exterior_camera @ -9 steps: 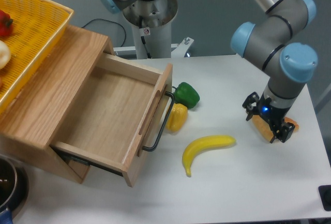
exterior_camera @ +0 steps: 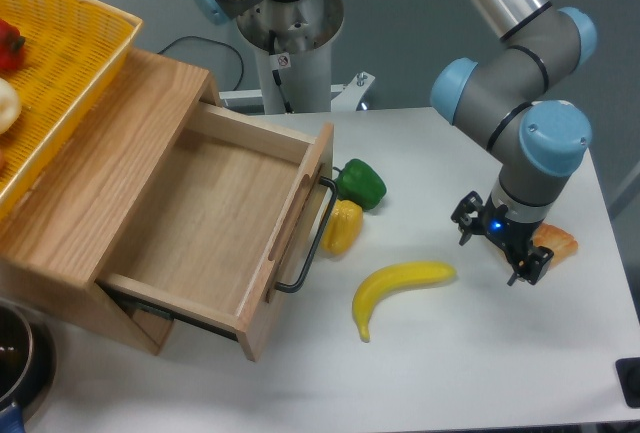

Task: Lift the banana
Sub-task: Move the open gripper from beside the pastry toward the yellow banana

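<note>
- banana (exterior_camera: 398,288) flat on the bench (exterior_camera: 470,373), apart from the drawer handle (exterior_camera: 312,243)
- fingers (exterior_camera: 529,271) apart, seemingly empty, right of the banana tip, beside an orange wedge (exterior_camera: 556,243)

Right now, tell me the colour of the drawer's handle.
Black, a thin bar handle, clearest in the fixed camera view.

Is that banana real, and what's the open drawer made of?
The banana looks like smooth plastic: even bright yellow, slight sheen, no spots. The drawer looks like pale unpainted wood, with visible grain; its handle seems dark metal.
</note>
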`<state>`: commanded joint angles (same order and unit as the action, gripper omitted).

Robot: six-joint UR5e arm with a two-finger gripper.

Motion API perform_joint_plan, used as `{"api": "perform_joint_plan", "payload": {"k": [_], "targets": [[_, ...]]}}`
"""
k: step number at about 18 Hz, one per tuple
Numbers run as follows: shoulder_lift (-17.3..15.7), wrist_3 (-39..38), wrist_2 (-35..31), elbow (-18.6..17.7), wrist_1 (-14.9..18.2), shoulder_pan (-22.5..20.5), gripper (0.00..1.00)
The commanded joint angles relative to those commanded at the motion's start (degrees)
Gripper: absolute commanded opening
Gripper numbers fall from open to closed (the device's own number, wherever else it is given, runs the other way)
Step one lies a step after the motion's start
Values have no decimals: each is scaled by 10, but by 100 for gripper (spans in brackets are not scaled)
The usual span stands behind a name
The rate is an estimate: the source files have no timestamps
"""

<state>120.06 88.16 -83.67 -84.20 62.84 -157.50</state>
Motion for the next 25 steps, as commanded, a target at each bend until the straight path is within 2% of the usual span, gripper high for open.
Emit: {"api": "perform_joint_plan", "payload": {"k": [3, 9, 14, 22, 25], "targets": [[-16, -16, 22, -34, -1, -1, 100], [-9, -7, -6, -65, -1, 7, 100], [4, -20, -27, -69, -1, 29, 100], [11, -28, -27, -73, -3, 36, 100], [15, -31, -55, -69, -4, 47, 100]]}}
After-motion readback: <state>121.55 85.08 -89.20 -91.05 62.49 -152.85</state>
